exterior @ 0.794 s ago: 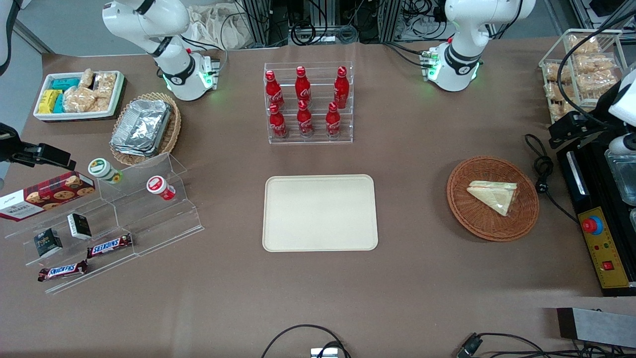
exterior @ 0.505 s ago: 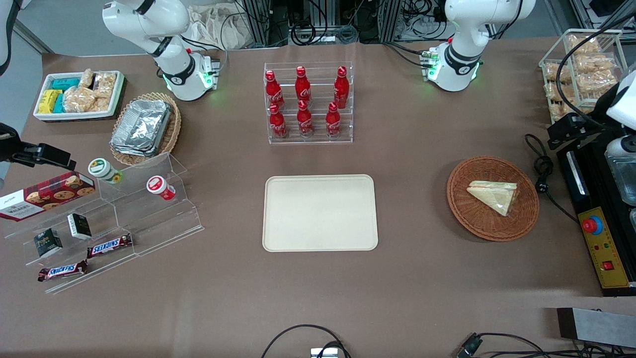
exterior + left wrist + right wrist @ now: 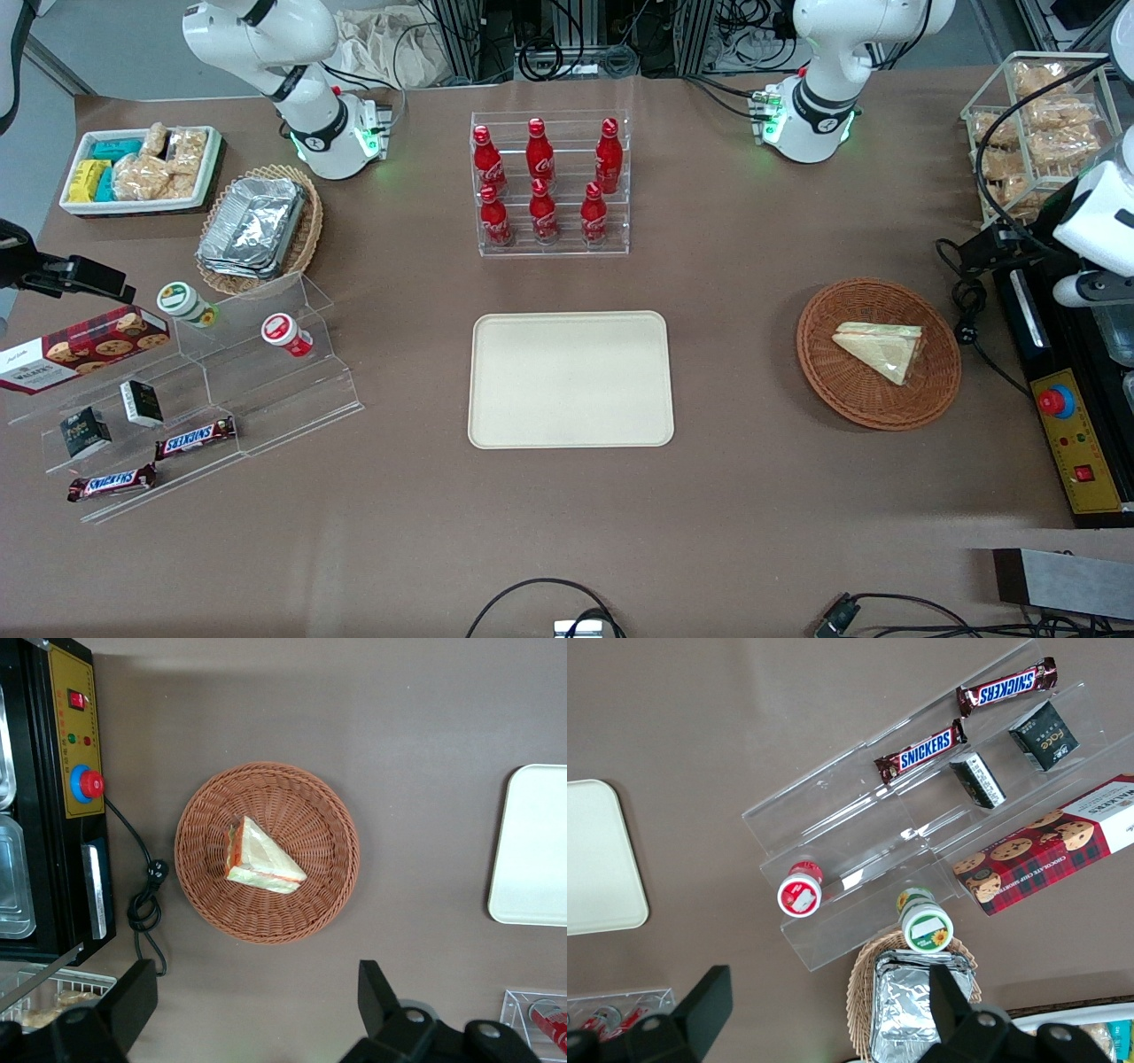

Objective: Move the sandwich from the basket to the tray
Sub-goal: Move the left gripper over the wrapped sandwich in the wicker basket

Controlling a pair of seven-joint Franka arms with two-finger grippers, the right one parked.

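Overhead, we see the sandwich (image 3: 881, 348), a clear-wrapped triangular wedge with orange and green filling along its cut edge, lying flat inside the round reddish-brown wicker basket (image 3: 833, 390) toward the working arm's end of the table, at mid-height in the front frame. We find the cream-beige tray (image 3: 571, 379) in the centre of that frame, bare and well apart from the basket, with brown tabletop between them. The left arm's gripper (image 3: 255, 970) hangs high above the table at the working arm's end, near the black control box (image 3: 1076, 443) with its red button; its two black fingers (image 3: 133, 1001) are spread wide and hold nothing, and it touches neither basket nor sandwich. From the wrist camera we look straight down on the basket, the sandwich resting near its middle, a coiled black power cord (image 3: 143, 904) just beside the rim and one rounded end of the tray showing. In the upper middle of the front frame, a clear rack of six red cola bottles (image 3: 542, 182) stands farther from the camera than the tray. Toward the parked arm's end we note a tan wicker basket of foil containers (image 3: 252, 226), a white bin of snacks (image 3: 142, 173), a cookie box (image 3: 84, 346) and two Snickers bars (image 3: 195, 437) on clear stepped shelves.
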